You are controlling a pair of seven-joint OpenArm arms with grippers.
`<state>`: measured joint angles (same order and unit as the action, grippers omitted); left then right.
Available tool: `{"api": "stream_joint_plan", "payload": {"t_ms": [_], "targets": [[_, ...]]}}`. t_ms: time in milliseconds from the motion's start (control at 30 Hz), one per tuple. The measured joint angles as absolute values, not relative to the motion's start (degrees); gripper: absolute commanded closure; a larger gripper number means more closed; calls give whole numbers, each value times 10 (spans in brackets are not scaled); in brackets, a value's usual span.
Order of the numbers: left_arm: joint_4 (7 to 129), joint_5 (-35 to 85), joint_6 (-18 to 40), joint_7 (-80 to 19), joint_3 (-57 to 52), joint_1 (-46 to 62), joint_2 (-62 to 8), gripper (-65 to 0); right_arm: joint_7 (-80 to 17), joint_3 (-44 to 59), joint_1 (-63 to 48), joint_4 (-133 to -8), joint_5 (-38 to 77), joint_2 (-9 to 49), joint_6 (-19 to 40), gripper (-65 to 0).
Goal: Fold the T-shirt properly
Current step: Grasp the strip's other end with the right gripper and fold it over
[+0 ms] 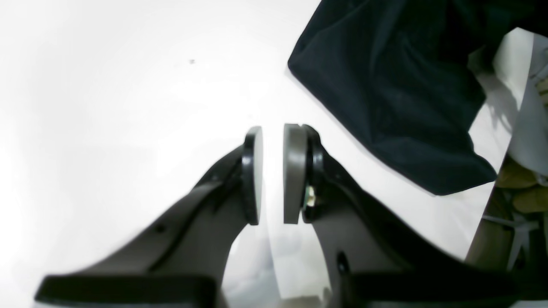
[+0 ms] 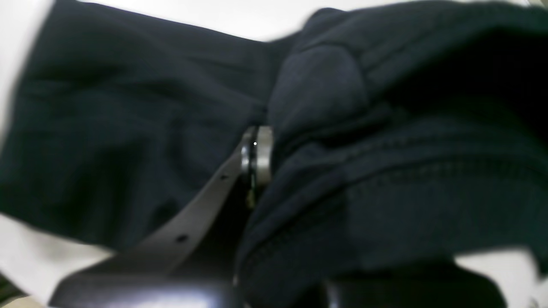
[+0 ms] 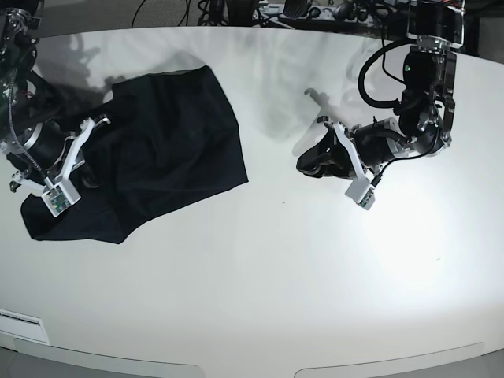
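The black T-shirt [image 3: 165, 150] is held up over the left part of the white table [image 3: 276, 276], with its lower left corner bunched. My right gripper [image 3: 94, 126] holds the shirt's left side. In the right wrist view the right gripper [image 2: 267, 149] is shut on a thick fold of the T-shirt [image 2: 364, 179], and the cloth covers one of its fingers. My left gripper [image 3: 309, 164] hovers over bare table to the right of the shirt. Seen from the left wrist, the left gripper [image 1: 274, 128] stands slightly open with nothing between its pads, and a T-shirt [image 1: 394, 94] corner lies beyond it.
Cables and equipment [image 3: 276, 9] run along the table's far edge. In the left wrist view the table edge [image 1: 492, 205] shows at the right, with clutter [image 1: 522, 184] below it.
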<state>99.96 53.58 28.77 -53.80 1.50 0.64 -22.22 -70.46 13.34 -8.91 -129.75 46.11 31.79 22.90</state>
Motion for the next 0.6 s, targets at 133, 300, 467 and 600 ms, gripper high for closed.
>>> {"api": "stream_joint_plan", "payload": {"t_ms": [133, 300, 467, 600], "targets": [[1000, 536, 288, -538, 15, 6, -223, -106, -701, 134, -105, -1306, 530, 263, 251, 0], [1000, 536, 288, -538, 15, 6, -222, -106, -702, 135, -107, -1304, 540, 189, 288, 0], [1000, 536, 288, -536, 15, 6, -222, -106, -661, 108, -126, -1304, 540, 119, 320, -280], [1000, 536, 288, -523, 15, 6, -222, -106, -669, -33, -133, -1302, 540, 124, 387, -435]]}}
